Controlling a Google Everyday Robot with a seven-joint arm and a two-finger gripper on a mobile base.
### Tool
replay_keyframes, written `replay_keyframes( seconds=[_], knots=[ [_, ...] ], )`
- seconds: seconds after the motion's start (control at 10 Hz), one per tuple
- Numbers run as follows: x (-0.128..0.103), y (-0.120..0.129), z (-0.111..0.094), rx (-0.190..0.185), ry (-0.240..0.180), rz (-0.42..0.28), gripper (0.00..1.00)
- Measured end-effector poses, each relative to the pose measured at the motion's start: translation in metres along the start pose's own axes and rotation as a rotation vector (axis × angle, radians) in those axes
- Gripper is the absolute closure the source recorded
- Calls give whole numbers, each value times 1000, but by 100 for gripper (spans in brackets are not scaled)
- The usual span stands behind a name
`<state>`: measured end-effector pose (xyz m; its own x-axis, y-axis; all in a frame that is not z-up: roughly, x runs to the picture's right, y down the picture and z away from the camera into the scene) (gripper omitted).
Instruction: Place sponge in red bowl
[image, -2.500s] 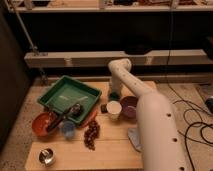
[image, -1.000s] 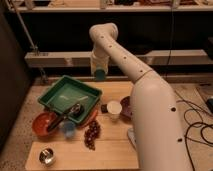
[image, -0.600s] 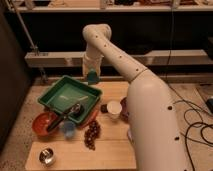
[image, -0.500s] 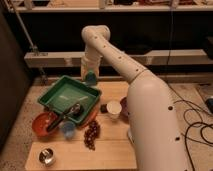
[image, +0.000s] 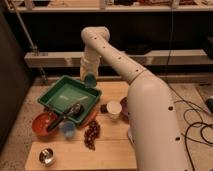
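My gripper (image: 89, 76) hangs from the white arm above the far right corner of the green tray (image: 60, 92). It is shut on the sponge (image: 90, 80), a small teal block held in the air at its tip. The red bowl (image: 41, 123) stands on the wooden table at the left, in front of the tray and below and to the left of the gripper. A dark utensil leans into the bowl.
A blue cup (image: 67, 130) stands right of the red bowl. A white cup (image: 114, 108) and a purple bowl (image: 124, 105) sit by the arm. Dark grapes (image: 91, 134) and a small metal cup (image: 47, 156) lie near the front edge.
The arm has swung left from beside the white cup, carrying the sponge up and over to the tray's far right corner, then a little lower.
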<state>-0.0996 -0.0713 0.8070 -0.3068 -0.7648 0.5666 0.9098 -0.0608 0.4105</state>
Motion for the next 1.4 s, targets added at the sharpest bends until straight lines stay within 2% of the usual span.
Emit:
replay_keyframes(
  seconds=[0.3,0.6,0.8,0.9,1.1,1.3,1.4],
  knots=[
    [-1,-3,1,3,-1,-16,100],
    [-13,-39,5,56,22,-147,100],
    [-27,-69,9,128,46,-267,100],
    [-42,-99,13,184,67,-356,100],
    [-66,-155,24,273,84,-489,100],
    [-100,-222,36,368,81,-651,100],
    [-113,-246,41,400,74,-711,100]
  ],
)
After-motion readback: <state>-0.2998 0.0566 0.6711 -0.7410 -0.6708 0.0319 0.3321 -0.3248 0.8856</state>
